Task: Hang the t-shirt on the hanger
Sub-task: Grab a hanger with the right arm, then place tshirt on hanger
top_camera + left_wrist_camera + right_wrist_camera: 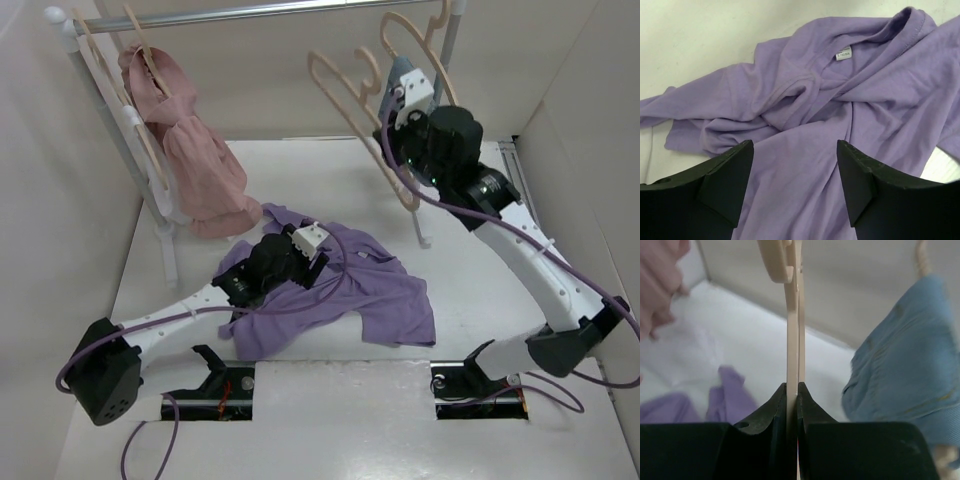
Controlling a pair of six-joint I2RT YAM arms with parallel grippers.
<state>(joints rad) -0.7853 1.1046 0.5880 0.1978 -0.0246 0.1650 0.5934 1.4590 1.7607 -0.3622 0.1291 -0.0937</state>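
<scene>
T-shirt (805, 110): lavender soft knit, crumpled flat on the white surface (330, 420), directly under the left pincer (793, 150). Fabric is twisted into folds just past the fingertips. Ribbed collar with a small white neck label (843, 53) sits farther out, ahead and right of the pincer. One sleeve trails off to its left.

Left pincer: matte black wedge fingers (725, 175) standing apart, cloth visible in the gap, nothing clamped. The tips are clear above the fabric.

Right pincer (792, 387): raised well above the surface, fingers together, clamped on the hanger (792, 330). Hanger is thin, pale beige, smooth and flat, seen edge-on from the wrist as a narrow strip running straight out from between the fingertips to a rounded end. From the top view it has curved, notched shoulders and hangs tilted, ahead of the pincer.

Blue-teal ribbed cloth (905, 360) is off to the right pincer's right side, blurred. Pink ruffled garment (195, 170) hangs from a metal rail (260, 14), well to that pincer's left and just beyond the left pincer.
</scene>
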